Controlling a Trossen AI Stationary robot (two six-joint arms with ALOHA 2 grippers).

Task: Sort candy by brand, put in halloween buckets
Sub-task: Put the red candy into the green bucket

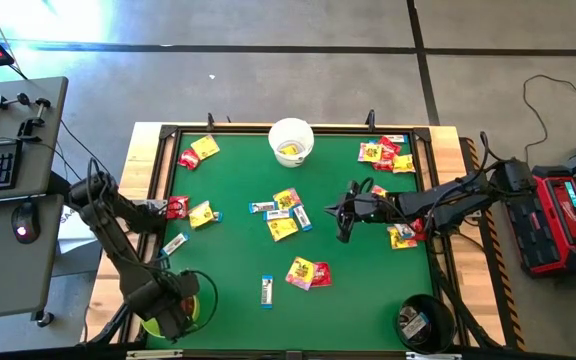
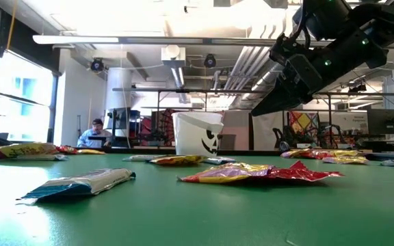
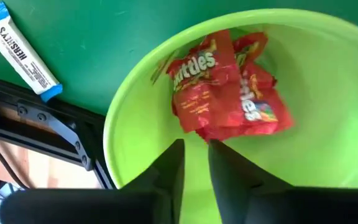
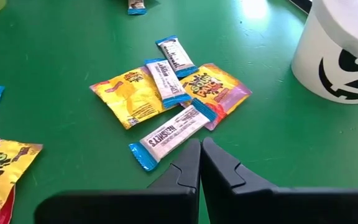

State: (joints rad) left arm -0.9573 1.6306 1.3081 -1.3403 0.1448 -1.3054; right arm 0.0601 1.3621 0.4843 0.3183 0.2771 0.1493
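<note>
The smooth lime green bucket (image 3: 328, 81) at the desk's near left corner holds crinkled red packets (image 3: 225, 87); above it the left claw (image 3: 194, 165) stands slightly parted, empty. The right claw (image 4: 200, 163), shut, hovers over flat white-and-blue bars (image 4: 173, 134) mid-desk.

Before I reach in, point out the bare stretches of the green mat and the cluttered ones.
Free: the mat between the red and yellow packet pair and the black bucket; also the strip between the white bucket and the central candy cluster. Crowded: that cluster, beside the right gripper, the far-right corner pile, and the left edge.
</note>
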